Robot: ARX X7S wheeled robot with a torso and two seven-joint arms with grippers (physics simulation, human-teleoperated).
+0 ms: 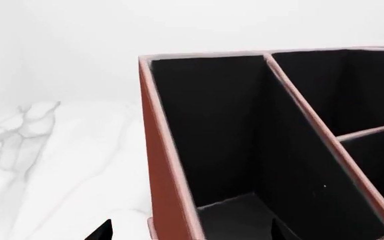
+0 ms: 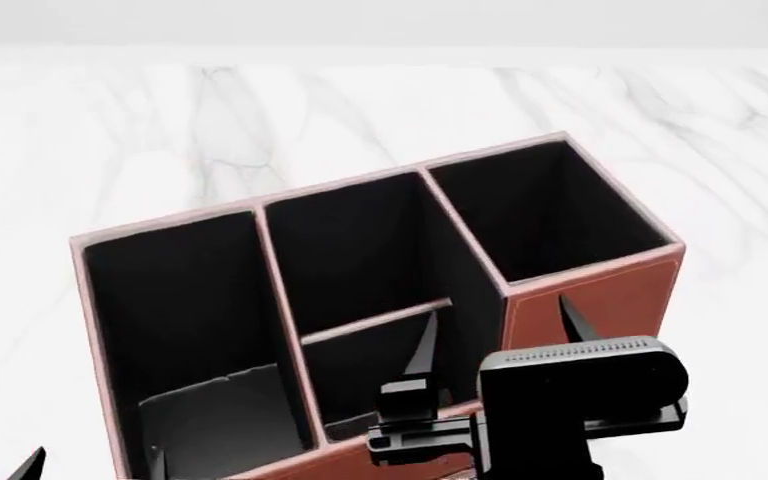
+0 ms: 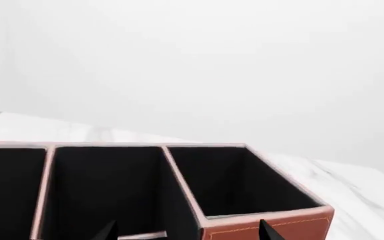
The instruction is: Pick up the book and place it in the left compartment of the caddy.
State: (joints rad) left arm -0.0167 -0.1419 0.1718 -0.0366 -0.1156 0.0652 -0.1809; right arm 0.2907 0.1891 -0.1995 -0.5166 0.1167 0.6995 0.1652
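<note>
The reddish-brown caddy [image 2: 624,295] stands on the marble top. Its left compartment [image 2: 177,300] is the long, black-lined cell. The bare floor shows as a dark slab low inside that cell's near end, below the rim, and appears again in the left wrist view [image 1: 235,216]. My left gripper [image 2: 91,468] is open and holds nothing. Its fingertips [image 1: 102,231] straddle the caddy's outer left wall [image 1: 168,200]. My right gripper [image 2: 498,330] hangs open and empty over the caddy's near wall, between the divided middle cells and the tall right cell [image 3: 235,180].
White marble table top [image 2: 117,130] surrounds the caddy on all sides. A plain white wall [image 3: 212,65] rises behind it. The right arm's black wrist block [image 2: 578,385] covers the caddy's near right corner in the head view.
</note>
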